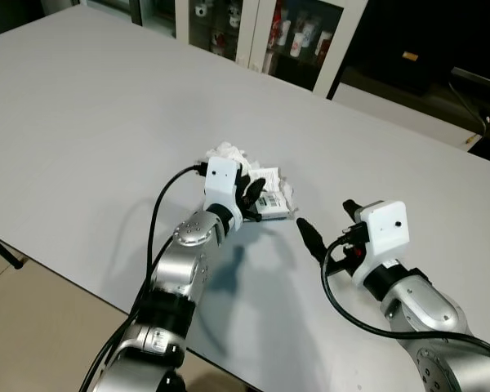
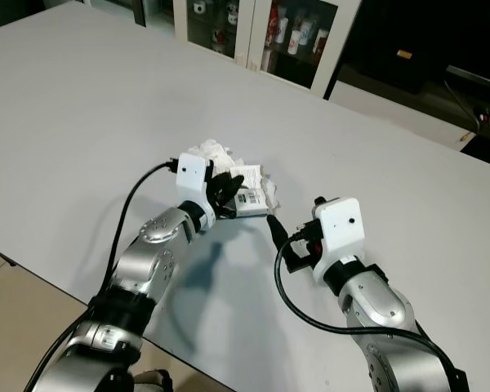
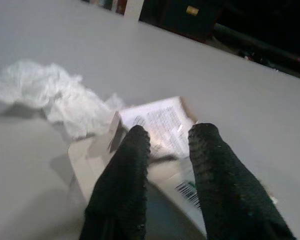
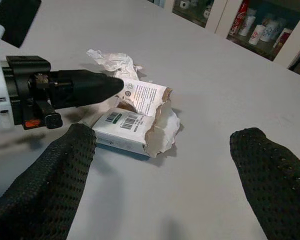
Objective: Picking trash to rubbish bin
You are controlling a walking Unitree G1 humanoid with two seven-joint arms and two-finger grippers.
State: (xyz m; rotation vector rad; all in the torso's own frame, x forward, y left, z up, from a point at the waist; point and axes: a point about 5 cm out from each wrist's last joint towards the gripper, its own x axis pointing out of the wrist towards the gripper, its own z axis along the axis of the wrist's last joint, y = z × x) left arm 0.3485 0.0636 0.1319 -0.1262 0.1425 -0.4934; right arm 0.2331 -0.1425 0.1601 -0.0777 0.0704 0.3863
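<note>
A torn white cardboard box point(image 1: 271, 202) with a barcode label lies on the white table point(image 1: 106, 98). Crumpled white paper point(image 1: 225, 152) sits just behind it. My left gripper point(image 1: 256, 186) reaches over the paper to the box; in the left wrist view its fingers point(image 3: 135, 150) stand apart at the box, not yet gripping it. My right gripper point(image 4: 165, 135) hovers a short way to the right of the box point(image 4: 132, 125), fingers spread wide with nothing between them. One of its fingers point(image 1: 309, 235) points toward the box.
The table's front edge point(image 1: 82, 290) runs diagonally below my arms, with beige floor point(image 1: 33, 335) beyond it. Glass-door cabinets point(image 1: 302, 37) with cups and bottles stand past the far edge. Bare tabletop stretches to the left and right of the trash.
</note>
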